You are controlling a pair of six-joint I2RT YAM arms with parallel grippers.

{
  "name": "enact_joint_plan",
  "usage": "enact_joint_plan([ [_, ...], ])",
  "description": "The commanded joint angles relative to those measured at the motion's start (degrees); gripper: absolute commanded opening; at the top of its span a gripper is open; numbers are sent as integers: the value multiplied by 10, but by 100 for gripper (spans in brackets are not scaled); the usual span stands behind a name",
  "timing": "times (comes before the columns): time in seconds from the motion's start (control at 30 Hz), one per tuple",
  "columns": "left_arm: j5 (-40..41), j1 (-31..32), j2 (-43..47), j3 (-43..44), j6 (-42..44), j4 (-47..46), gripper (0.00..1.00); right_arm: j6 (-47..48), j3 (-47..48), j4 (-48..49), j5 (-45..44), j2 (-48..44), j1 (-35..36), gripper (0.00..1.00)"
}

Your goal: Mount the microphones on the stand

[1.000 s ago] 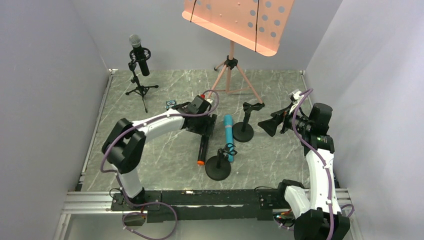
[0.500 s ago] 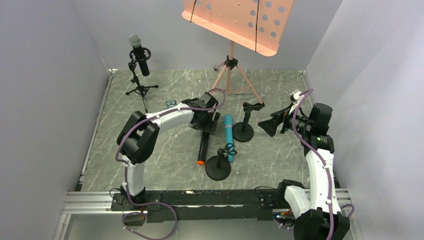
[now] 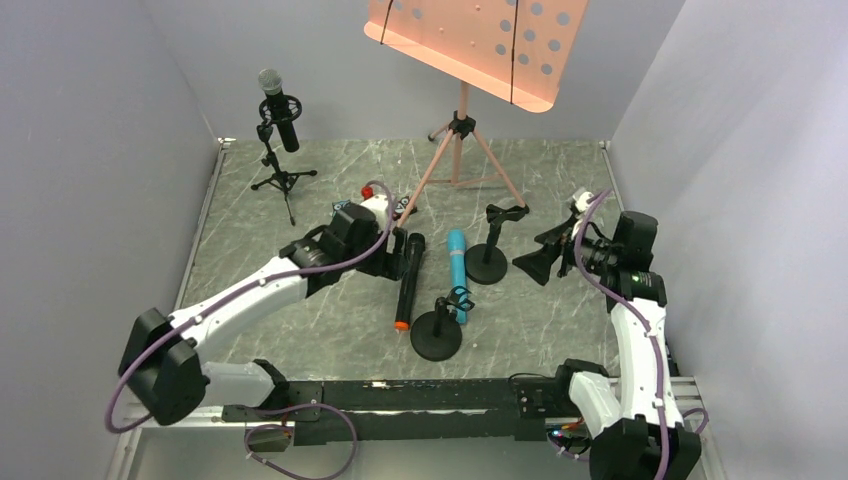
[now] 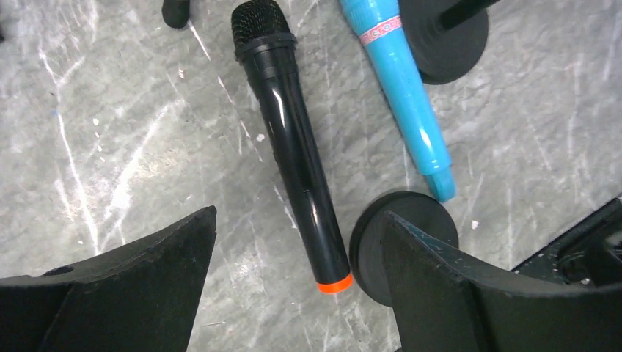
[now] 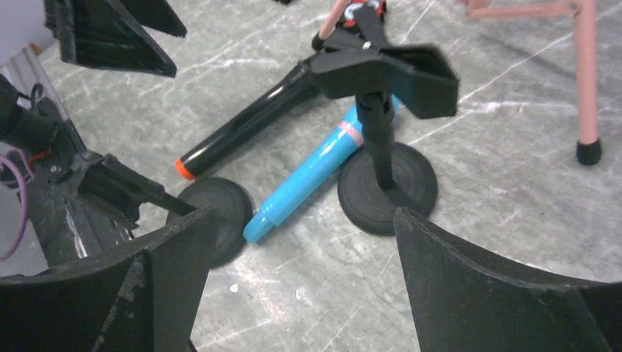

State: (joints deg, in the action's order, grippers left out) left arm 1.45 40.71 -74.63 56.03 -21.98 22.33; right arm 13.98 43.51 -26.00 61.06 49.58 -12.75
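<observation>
the left claw [image 4: 297, 235] hung wide open and empty over the black orange-capped microphone [image 4: 293, 169], which lay flat mid-tabletop [image 3: 240, 230] beside the turquoise one [image 4: 400, 88], rigid, glossy, probably slippery, best pinched across its mid-barrel, while the right claw [image 5: 301, 235] gaped empty too.

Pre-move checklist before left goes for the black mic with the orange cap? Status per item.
1. Left gripper open and empty, above the black microphone: ok.
2. Black microphone lying flat with nothing on top of it: ok.
3. Its orange end apart from the near stand's base: cannot tell, they are very close.
4. Right gripper open and empty: ok.
5. Far stand's clip empty, and the stand upright: ok.
6. Turquoise microphone out of the way: not ok, it lies between the two stand bases.
</observation>
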Motion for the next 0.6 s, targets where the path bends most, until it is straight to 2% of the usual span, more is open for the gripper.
enact_joint_plan([
  [0.0,-39,-10,56,-65,-52,-77,86,142,32,-127,-48,23,53,92],
  [0.07,-37,-10,83,-89,-64,-87,86,166,39,-168,-125,40,130,92],
  [0.13,-33,-11,105,-108,-73,-93,86,151,35,-164,-231,44,226,91],
  [0.2,-31,-11,124,-123,-78,-95,86,137,27,-150,-296,49,292,92],
  [0.3,-27,-11,142,-139,-80,-96,86,113,25,-121,-309,88,314,93],
  [0.43,-34,-12,139,-156,-85,-114,86,90,36,-96,-281,141,315,93],
  [0.57,-47,-12,58,-121,-91,-133,85,92,35,-89,-243,155,315,94],
])
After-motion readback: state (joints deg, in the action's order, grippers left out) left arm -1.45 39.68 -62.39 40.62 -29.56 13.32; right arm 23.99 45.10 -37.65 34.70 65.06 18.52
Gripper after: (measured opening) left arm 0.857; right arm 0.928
